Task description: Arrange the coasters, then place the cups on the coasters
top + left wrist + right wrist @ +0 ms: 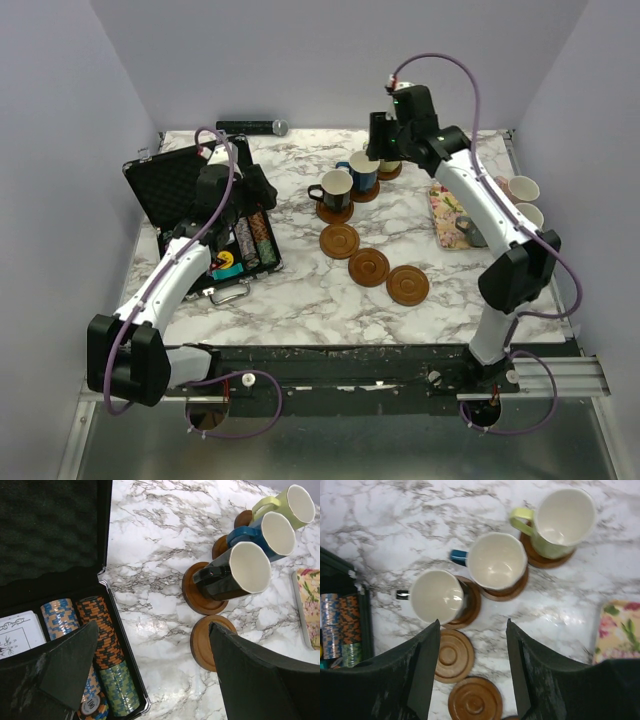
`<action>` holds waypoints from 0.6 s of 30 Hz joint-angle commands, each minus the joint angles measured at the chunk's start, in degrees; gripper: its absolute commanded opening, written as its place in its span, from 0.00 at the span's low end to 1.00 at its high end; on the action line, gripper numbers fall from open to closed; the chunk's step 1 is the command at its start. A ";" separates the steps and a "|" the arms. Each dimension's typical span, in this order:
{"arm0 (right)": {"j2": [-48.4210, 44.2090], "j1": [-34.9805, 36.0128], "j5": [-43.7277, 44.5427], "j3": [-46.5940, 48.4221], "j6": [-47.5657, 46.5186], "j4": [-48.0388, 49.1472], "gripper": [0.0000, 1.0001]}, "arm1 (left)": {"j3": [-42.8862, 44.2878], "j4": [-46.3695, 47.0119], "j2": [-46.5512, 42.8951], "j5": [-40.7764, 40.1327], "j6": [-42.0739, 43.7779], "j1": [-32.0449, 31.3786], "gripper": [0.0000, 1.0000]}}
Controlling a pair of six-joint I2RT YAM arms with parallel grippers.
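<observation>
Marble counter (300, 300) carries six coasters (369, 267) in a bowed row from the far edge toward the near edge; the three far ones bear the yellow-green mug (565, 520), blue mug (497, 562) and black mug (436, 596), handles toward the left edge. Right claw (472, 630) hangs above the row, jaws apart and empty, and the left claw (154, 630) gapes wide and empty over the chip case (50, 540). The next bare coaster (452, 655) sits just nearward of the black mug, and the unplaced mugs (520, 188) wait at the right edge, likely the right arm's reach.
</observation>
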 commanded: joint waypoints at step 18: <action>-26.86 -38.10 2.92 -33.84 -0.71 -7.54 0.47 | 3.99 6.17 6.62 4.08 7.90 0.33 0.99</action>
